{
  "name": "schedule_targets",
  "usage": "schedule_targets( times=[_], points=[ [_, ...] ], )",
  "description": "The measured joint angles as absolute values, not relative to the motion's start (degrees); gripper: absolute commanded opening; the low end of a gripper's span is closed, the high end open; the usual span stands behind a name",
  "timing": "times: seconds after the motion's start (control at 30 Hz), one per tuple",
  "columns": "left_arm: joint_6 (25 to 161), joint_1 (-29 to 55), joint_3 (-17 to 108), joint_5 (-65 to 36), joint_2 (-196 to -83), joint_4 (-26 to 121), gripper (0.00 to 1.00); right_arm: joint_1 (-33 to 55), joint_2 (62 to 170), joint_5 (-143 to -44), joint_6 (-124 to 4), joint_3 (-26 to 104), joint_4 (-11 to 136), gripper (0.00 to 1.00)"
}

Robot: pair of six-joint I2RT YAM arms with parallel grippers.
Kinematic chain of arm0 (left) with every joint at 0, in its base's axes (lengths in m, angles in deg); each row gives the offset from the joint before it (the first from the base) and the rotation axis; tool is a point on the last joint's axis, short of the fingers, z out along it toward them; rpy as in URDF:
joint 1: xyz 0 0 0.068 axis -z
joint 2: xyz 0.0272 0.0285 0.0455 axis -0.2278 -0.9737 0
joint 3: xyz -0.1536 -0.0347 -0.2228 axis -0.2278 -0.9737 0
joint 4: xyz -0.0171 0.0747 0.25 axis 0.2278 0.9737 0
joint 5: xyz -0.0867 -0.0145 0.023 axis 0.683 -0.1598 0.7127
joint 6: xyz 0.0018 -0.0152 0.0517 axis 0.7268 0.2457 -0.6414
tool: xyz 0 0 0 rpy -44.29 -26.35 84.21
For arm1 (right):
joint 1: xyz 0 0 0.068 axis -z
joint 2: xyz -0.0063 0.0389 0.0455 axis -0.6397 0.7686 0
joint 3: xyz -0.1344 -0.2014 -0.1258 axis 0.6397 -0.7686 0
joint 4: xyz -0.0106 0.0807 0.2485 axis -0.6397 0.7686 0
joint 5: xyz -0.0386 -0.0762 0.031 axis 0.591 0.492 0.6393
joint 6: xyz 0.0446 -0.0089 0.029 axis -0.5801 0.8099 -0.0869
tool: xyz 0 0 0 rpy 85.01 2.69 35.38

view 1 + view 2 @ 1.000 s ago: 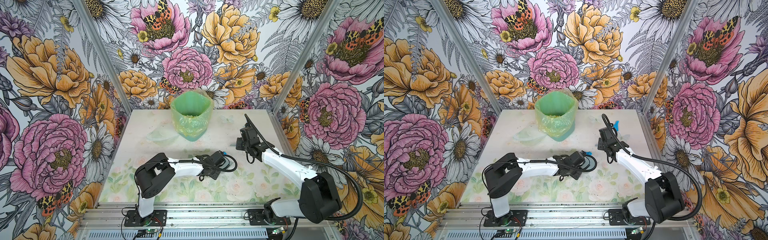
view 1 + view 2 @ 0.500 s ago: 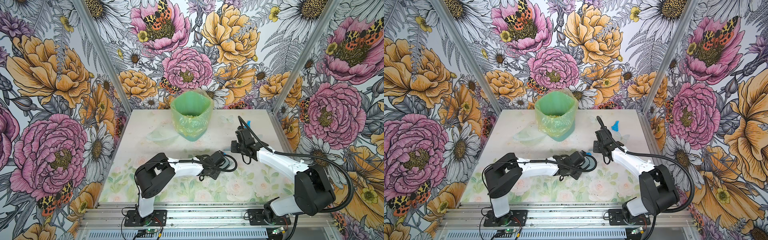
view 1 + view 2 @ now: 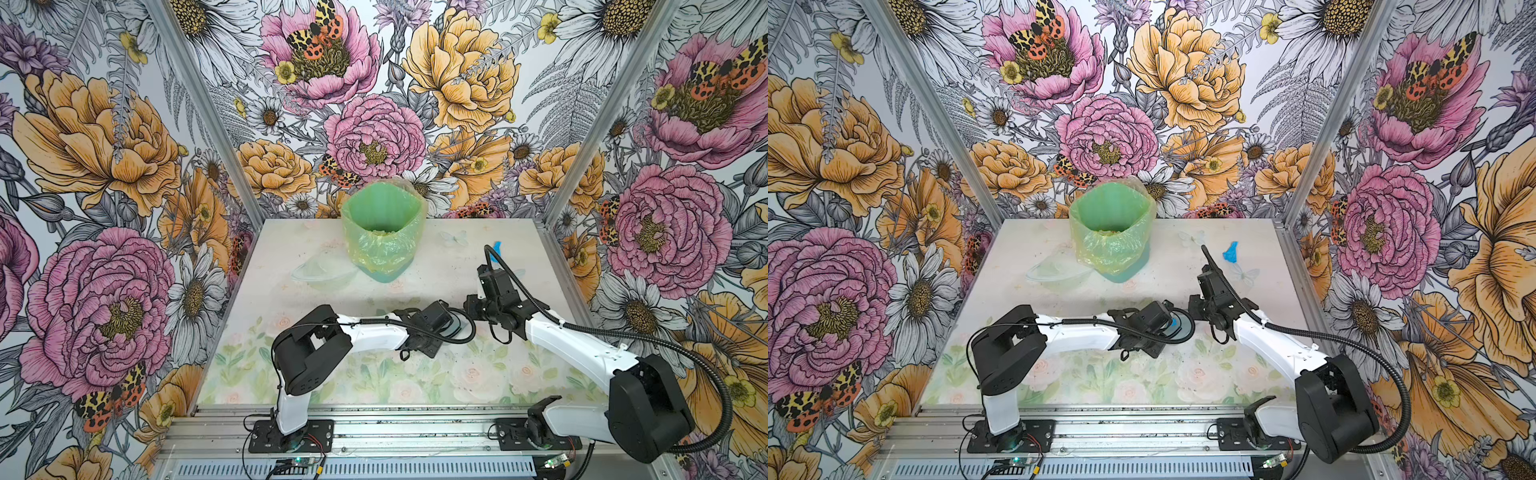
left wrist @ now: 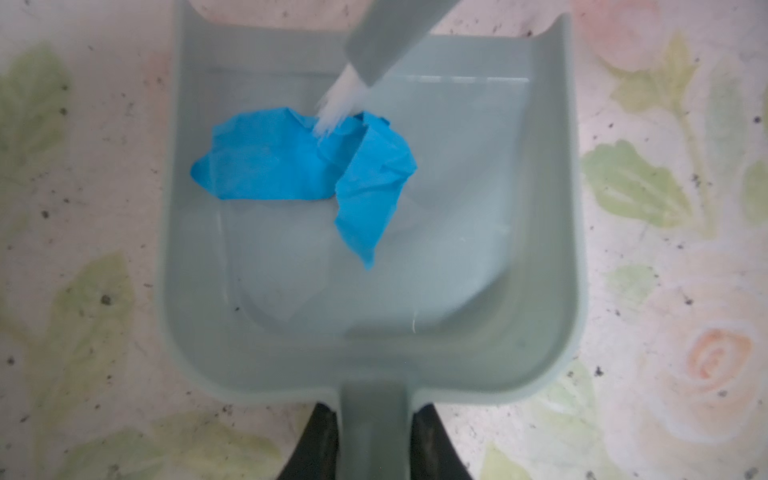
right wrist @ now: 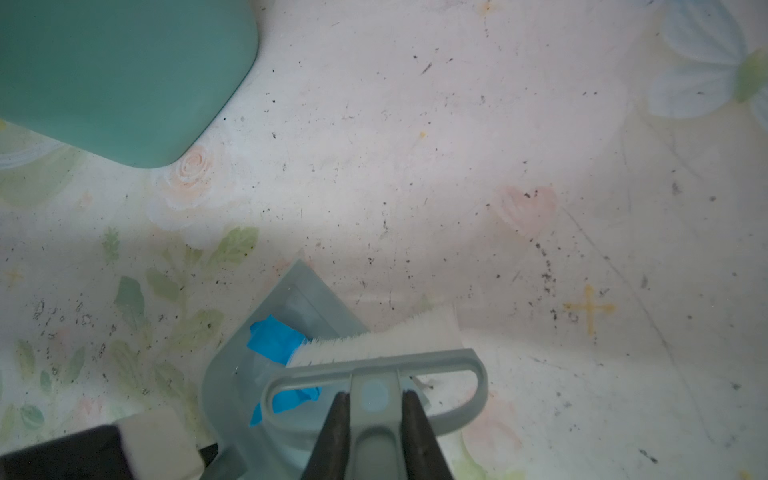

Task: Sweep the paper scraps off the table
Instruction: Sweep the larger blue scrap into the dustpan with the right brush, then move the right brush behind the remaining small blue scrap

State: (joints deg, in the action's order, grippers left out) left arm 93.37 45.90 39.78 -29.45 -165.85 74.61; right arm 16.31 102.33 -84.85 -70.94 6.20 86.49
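While the brush [image 5: 374,365] touches it, a blue paper scrap [image 4: 291,166] sits in the dustpan [image 4: 415,353], just ahead of the left gripper [image 4: 374,415].
Left gripper clamped on dustpan handle, dustpan seemingly flat on table [image 4: 83,208], likely so scraps slide in; right gripper [image 5: 374,415] clamped on brush handle. One second blue scrap [image 3: 1230,252] lies well beyond right gripper. No legible writing.

Robotics lab test cell: booth of aluminium posts [image 3: 583,137], flower-printed wall panels [image 3: 104,145], rose-printed tabletop [image 3: 291,249]; left arm [image 3: 374,334] and right arm [image 3: 582,345] bolted to slotted front rail [image 3: 415,432].
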Motion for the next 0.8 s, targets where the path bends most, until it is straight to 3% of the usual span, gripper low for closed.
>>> schedule_targets(
  times=[0.43,0.8],
  points=[
    [93.4,45.9,39.8,-29.5,-165.9,74.7,0.11,17.0,93.4,-83.5,-70.3,4.4,90.4,0.00],
    [93.4,46.0,39.8,-29.5,-165.9,74.7,0.11,23.8,91.5,-82.0,-70.1,4.5,91.0,0.00]
  ],
)
